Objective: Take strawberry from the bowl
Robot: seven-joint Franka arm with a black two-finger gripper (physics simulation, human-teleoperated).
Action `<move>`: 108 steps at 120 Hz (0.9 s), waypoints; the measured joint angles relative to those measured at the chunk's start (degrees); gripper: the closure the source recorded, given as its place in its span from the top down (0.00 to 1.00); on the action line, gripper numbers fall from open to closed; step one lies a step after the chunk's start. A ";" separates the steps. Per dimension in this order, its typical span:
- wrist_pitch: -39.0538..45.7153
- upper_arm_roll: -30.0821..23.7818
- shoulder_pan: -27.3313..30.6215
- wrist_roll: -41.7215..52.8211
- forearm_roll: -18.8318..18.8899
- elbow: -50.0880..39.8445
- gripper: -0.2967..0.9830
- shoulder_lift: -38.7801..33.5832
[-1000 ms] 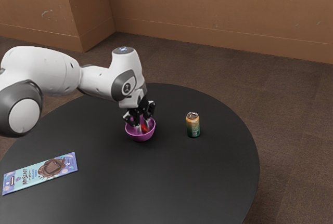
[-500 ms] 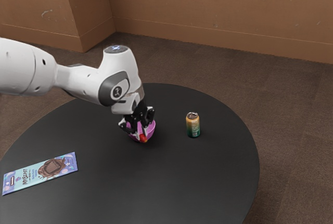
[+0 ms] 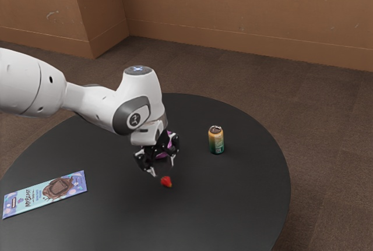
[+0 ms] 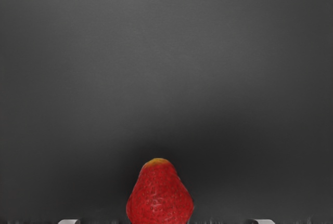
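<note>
OK so, closest stuff first. On the black round table [image 3: 221,210], over on the exterior view's left, there was a chocolate bar [image 3: 44,194] lying flat in a light blue and purple wrapper. "MrBeast" was easy enough to read on it, running beside a picture of brown chocolate. The smaller print was too tiny for me to make out.

Then the strawberry [image 3: 166,181], red with a yellowish tip. It was out of the bowl, on the nearer side of it and just below the gripper [image 3: 162,168]. Couldn't swear to whether it was touching the tabletop. The fingers were spread apart and had let go of it: in the wrist view the berry sat between the two tips with a gap on each side, so nothing was gripped.

Right behind the gripper was the purple bowl [image 3: 169,142], partly hidden by it. The white arm [image 3: 87,98] reached in from the exterior view's left, with a small dark emblem in a grey ring near the hand.

Off toward the exterior view's right stood a can [image 3: 216,140], upright, gold up top fading to green, label too small to read. Past the table came brown carpet [image 3: 326,146], then a scuffed tan wall [image 3: 233,6].
</note>
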 joint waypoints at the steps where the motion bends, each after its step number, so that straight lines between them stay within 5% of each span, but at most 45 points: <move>1: -0.01 0.00 0.00 -0.10 0.01 0.00 0.56 -0.08; 36: -1.33 4.11 0.31 -12.25 -0.30 3.87 0.71 -11.45; 56: -18.82 7.19 3.53 -31.04 2.06 20.75 0.74 -16.44; 74: -32.82 7.60 6.00 -45.78 4.52 23.86 0.76 -21.70; 108: -43.97 1.91 5.35 -66.41 9.10 33.54 0.76 -17.36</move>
